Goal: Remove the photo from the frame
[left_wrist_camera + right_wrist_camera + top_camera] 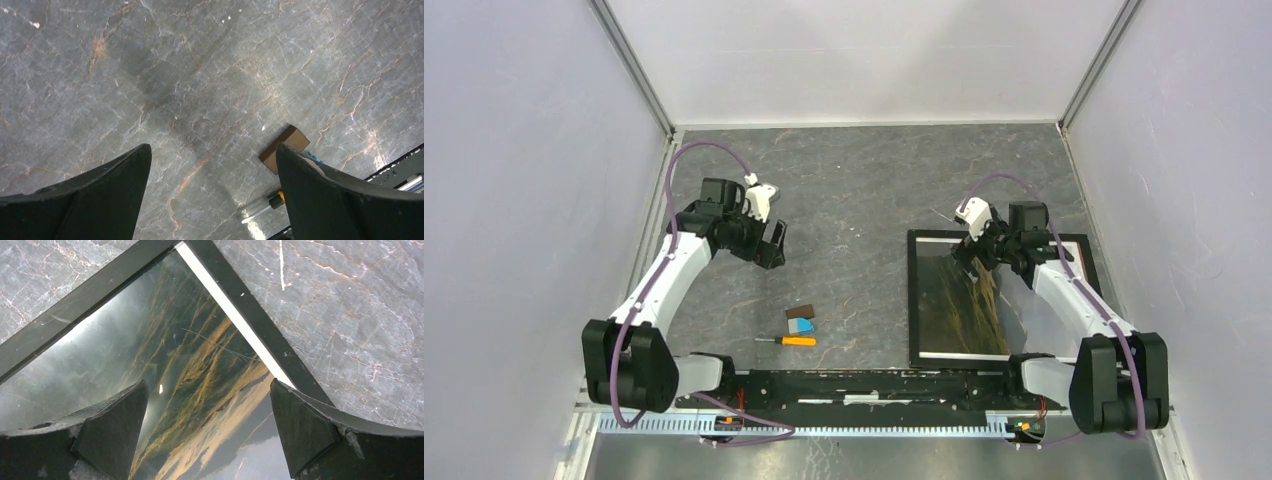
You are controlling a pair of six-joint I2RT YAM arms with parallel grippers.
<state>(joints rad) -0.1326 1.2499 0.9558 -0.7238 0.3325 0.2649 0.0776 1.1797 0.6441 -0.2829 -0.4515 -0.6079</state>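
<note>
Right gripper (207, 385) is hovering open and empty over the frame (75, 307) corner, photo (200, 355) directly beneath, likely staging a frame grasp; left gripper (214, 147) is idling open, well apart.

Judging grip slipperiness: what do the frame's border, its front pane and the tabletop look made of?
The frame's border looks matte black, painted wood or plastic, faintly scuffed. The front pane seems glossy glass or acrylic: pale glare lies over the photo. The tabletop looks like smooth grey stone or stone-print laminate, with rust-coloured veins.
</note>
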